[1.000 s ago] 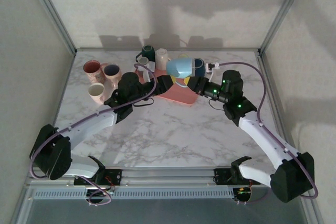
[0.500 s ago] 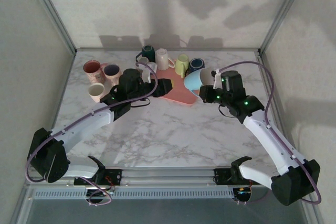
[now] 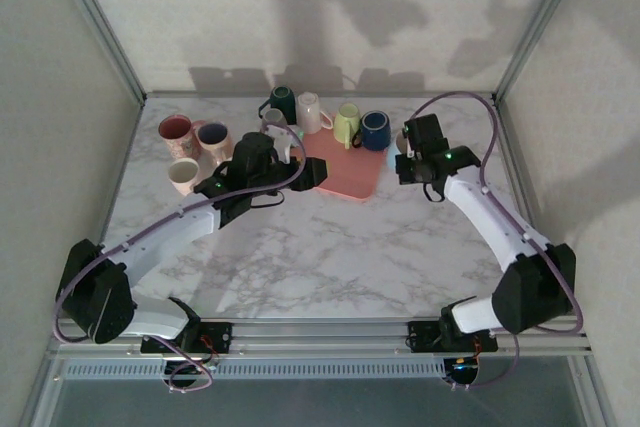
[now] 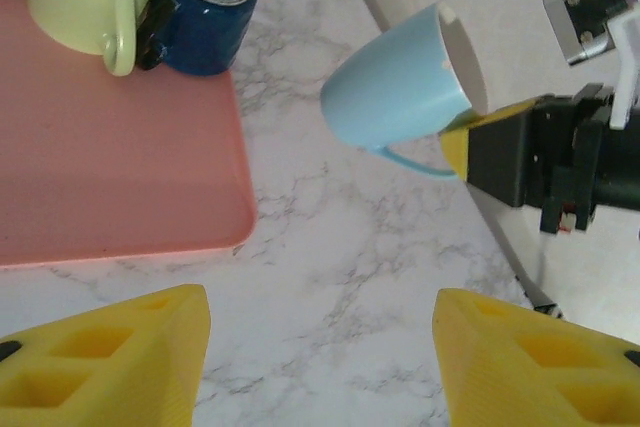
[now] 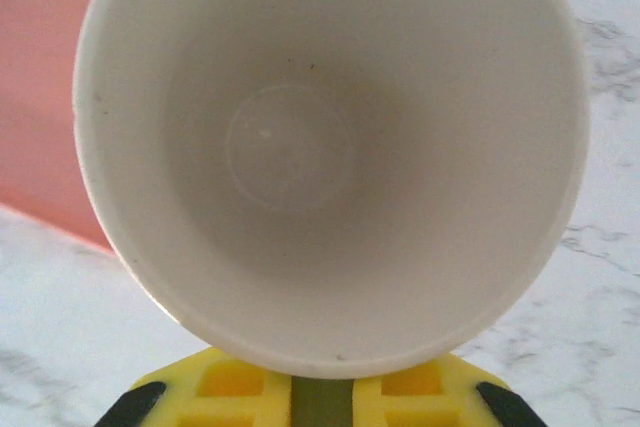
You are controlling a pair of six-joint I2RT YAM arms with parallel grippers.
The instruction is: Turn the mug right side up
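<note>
Mug (image 4: 400, 82) is hanging tilted above the table at the tray's (image 4: 100, 147) three o'clock, its rim pinched by the right gripper (image 4: 458, 142) — worth levelling it fully before lowering. Left gripper (image 4: 320, 357) is hovering spread, empty.

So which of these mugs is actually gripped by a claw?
The light blue mug with the white inside, tilted right of the pink tray: the right claw pinches its rim. No claw touches the other mugs.
</note>
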